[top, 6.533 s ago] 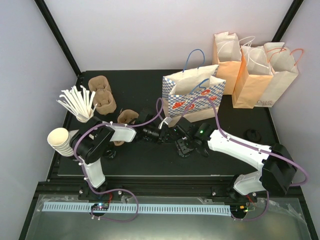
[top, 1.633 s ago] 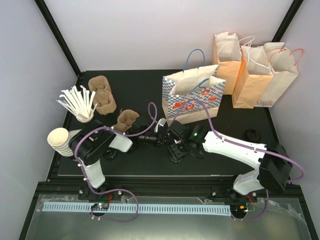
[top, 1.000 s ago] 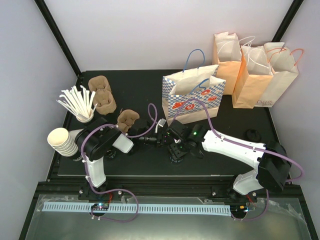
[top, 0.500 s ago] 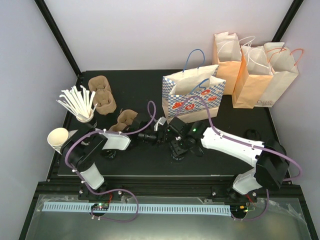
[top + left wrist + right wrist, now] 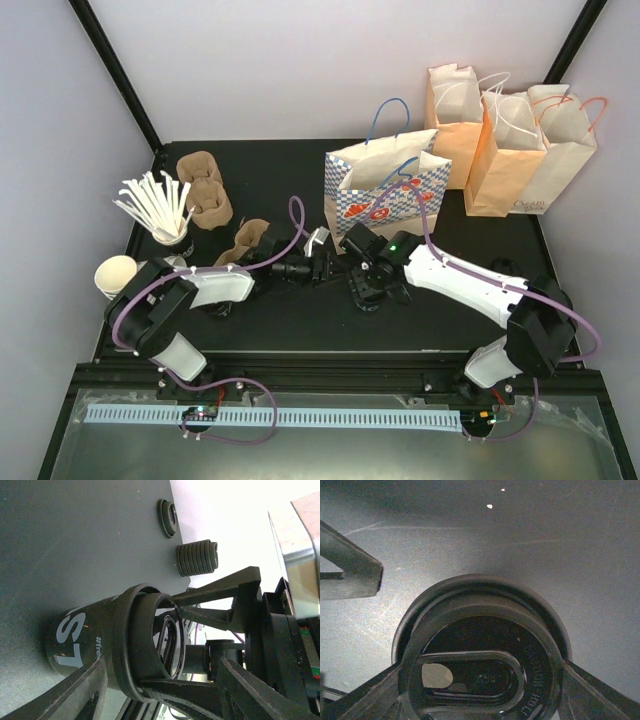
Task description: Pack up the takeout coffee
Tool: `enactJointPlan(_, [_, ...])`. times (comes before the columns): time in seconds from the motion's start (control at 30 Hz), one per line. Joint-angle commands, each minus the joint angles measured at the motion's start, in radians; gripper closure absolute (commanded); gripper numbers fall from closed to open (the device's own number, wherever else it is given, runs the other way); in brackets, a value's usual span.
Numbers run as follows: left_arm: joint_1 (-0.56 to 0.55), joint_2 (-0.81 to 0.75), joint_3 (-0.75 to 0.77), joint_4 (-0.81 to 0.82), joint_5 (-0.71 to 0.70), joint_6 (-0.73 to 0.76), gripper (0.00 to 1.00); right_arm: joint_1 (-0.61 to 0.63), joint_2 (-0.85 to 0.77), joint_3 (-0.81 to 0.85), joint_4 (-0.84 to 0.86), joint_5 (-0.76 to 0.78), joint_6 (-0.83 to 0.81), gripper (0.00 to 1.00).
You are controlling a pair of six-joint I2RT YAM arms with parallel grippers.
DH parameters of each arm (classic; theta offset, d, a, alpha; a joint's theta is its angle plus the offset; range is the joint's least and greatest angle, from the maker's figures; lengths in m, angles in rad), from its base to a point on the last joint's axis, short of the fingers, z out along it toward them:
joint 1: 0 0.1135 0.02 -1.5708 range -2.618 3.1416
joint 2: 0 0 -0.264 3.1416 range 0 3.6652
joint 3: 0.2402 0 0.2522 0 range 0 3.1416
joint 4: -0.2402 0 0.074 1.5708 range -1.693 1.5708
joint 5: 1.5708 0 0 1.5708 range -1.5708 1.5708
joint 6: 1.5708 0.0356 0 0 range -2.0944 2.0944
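The takeout coffee (image 5: 85,640), a small black cup with a round black lid (image 5: 485,645), stands upright on the black table. My right gripper (image 5: 480,670) comes down over it, one finger pressed against each side of the lid rim. In the top view that gripper (image 5: 365,288) covers the cup. My left gripper (image 5: 161,662) is level with the cup on its left side. Its jaws are open and its fingers (image 5: 75,690) are spread partway, gripping nothing. In the top view the left gripper (image 5: 320,268) sits just left of the right one.
A blue-checked paper bag (image 5: 385,195) stands open right behind the grippers. Three tan bags (image 5: 510,140) stand at the back right. Pulp carriers (image 5: 205,190), white stirrers (image 5: 160,205) and stacked cream cups (image 5: 118,275) are at the left. Spare black lids (image 5: 197,557) lie at the right.
My left gripper's jaws have opened from nearly shut, and the left gripper has risen a little. The right gripper has stayed on the lid, shifting slightly back.
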Motion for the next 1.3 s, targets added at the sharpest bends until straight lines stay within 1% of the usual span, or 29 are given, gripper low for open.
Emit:
enactJointPlan(0.0, [-0.007, -0.027, 0.004, -0.049, -0.006, 0.043, 0.37, -0.01, -0.007, 0.012, -0.059, 0.053, 0.022, 0.23])
enactJointPlan(0.07, [-0.009, -0.014, 0.003, -0.047, -0.006, 0.042, 0.4, -0.009, -0.022, 0.016, -0.062, 0.054, 0.017, 0.2])
enactJointPlan(0.2, [-0.02, 0.015, 0.005, -0.037, -0.005, 0.044, 0.5, -0.01, -0.042, 0.01, -0.05, 0.04, 0.009, 0.2])
enactJointPlan(0.33, [-0.033, 0.059, 0.012, 0.006, 0.01, 0.024, 0.51, -0.009, -0.03, 0.002, -0.035, 0.022, 0.003, 0.23])
enactJointPlan(0.47, [-0.038, 0.095, 0.013, 0.048, 0.021, 0.003, 0.56, -0.009, -0.032, 0.004, -0.027, 0.014, -0.001, 0.26])
enactJointPlan(0.53, [-0.039, 0.11, 0.018, 0.053, 0.024, 0.003, 0.61, -0.008, -0.033, 0.005, -0.028, 0.012, -0.002, 0.26])
enactJointPlan(0.63, [-0.04, 0.132, 0.022, 0.041, 0.019, 0.007, 0.71, -0.009, -0.025, 0.009, -0.028, 0.003, -0.008, 0.27])
enactJointPlan(0.7, [-0.042, 0.146, 0.03, 0.005, 0.009, 0.025, 0.77, -0.009, -0.019, 0.01, -0.024, -0.01, -0.011, 0.27])
enactJointPlan(0.77, [-0.04, 0.168, 0.035, -0.03, -0.001, 0.047, 0.79, -0.009, -0.017, 0.01, -0.01, -0.029, -0.014, 0.28])
enactJointPlan(1.03, [-0.041, 0.254, 0.046, -0.06, -0.005, 0.068, 0.81, -0.011, 0.02, -0.015, 0.026, -0.077, -0.022, 0.32])
enactJointPlan(1.27, [-0.069, 0.296, 0.091, -0.208, -0.051, 0.137, 0.82, -0.017, 0.018, -0.074, 0.048, -0.137, -0.015, 0.34])
